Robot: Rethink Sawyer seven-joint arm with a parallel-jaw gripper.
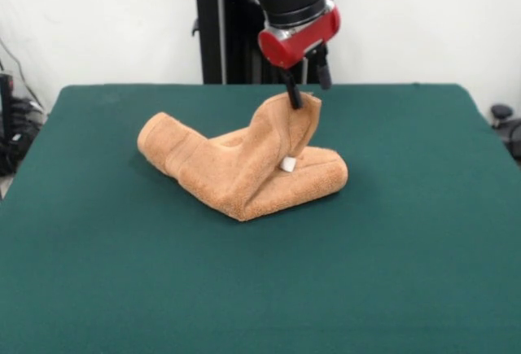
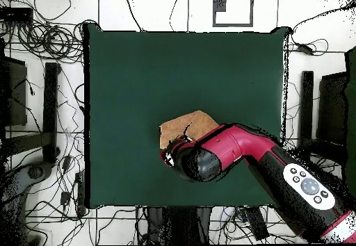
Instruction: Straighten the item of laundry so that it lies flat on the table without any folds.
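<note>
The orange-tan towel [image 1: 236, 167] lies crumpled and folded on the green table [image 1: 98, 273], a little behind its middle. One corner is pulled up into a peak, and a small white tag [image 1: 287, 164] shows under it. My gripper [image 1: 295, 103] comes down from above and is open at that raised corner. In the overhead view the arm's red and black wrist [image 2: 198, 161] covers most of the towel [image 2: 186, 126], so only its far part shows. The gripper's tips are hidden there.
The robot's black pedestal [image 1: 224, 37] stands behind the table's far edge. Cables and equipment [image 2: 42, 42] lie on the floor around the table [image 2: 139, 69]. Green cloth stretches widely on all sides of the towel.
</note>
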